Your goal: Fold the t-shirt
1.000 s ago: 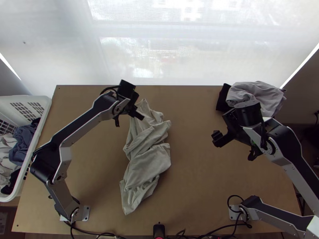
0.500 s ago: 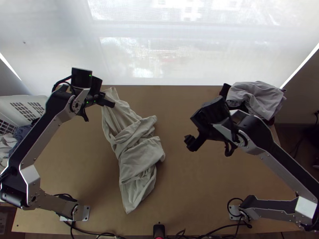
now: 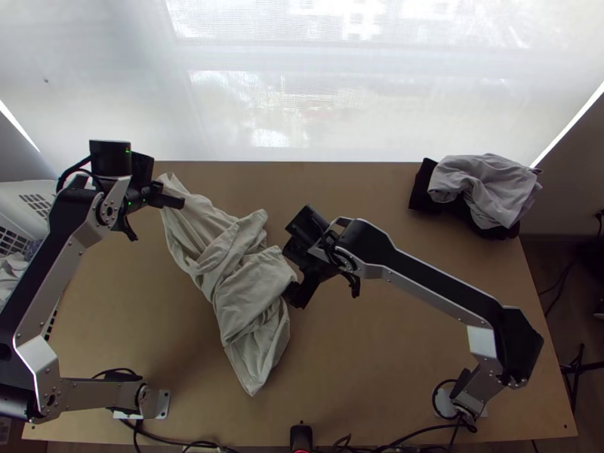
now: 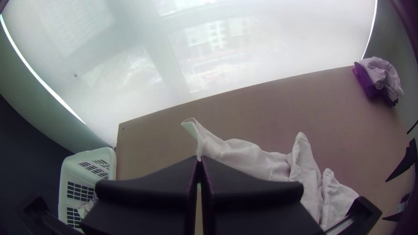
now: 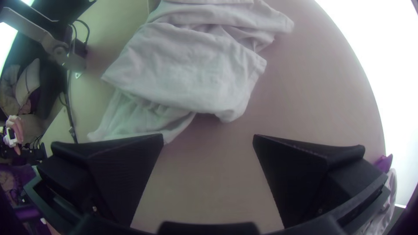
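Currently, the t-shirt [image 3: 245, 291] is laid bunched across the desk [image 3: 392, 362], its far end clamped in the left hand [image 3: 172, 201]. Beside it, the right hand [image 3: 294, 291] is held with fingers apart. Other clothes [image 3: 487, 185] are heaped at the far right corner.

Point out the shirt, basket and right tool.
Shirt [image 3: 245, 287]: top view, on its bunched middle.
Basket [image 4: 71, 172]: left wrist view, on its white wall, beside the slots.
Right tool [image 5: 208, 136]: right wrist view, midway between its open fingers' tips.
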### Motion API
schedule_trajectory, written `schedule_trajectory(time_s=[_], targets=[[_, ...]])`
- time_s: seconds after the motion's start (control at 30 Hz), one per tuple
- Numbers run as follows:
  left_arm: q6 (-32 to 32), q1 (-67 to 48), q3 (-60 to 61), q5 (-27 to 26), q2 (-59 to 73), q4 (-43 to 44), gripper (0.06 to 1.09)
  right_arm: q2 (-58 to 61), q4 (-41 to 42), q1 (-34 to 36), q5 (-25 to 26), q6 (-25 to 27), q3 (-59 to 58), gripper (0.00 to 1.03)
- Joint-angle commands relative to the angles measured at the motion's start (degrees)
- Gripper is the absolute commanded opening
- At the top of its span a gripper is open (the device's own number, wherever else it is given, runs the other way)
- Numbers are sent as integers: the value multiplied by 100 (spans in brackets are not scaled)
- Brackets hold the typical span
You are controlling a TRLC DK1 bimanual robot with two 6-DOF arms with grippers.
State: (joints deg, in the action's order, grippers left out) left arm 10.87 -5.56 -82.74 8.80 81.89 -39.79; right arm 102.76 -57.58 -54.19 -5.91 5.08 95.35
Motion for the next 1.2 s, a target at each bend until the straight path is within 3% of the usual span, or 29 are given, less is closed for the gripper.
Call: schedule_trajectory(time_s=[0.0,0.4,0.53,0.6,0.8,0.87,1.17], targets=[[2,161,241,-1,-85,94,9,939,371,-162,-138,-130,335,96],[11,178,592,-1,-103,173,9,1589,836,304,-147,-165,432,96],[11,187,707,8,-138,200,9,1703,924,427,-147,-165,432,87],[11,187,742,8,-155,235,10,1756,942,462,-147,-157,432,76],[11,187,768,-1,-182,235,10,1791,1021,480,-253,-60,423,19],[11,205,777,8,-208,235,9,1739,1056,506,-253,-34,414,5],[55,301,768,8,-454,288,9,1018,986,1016,-226,-34,388,3]])
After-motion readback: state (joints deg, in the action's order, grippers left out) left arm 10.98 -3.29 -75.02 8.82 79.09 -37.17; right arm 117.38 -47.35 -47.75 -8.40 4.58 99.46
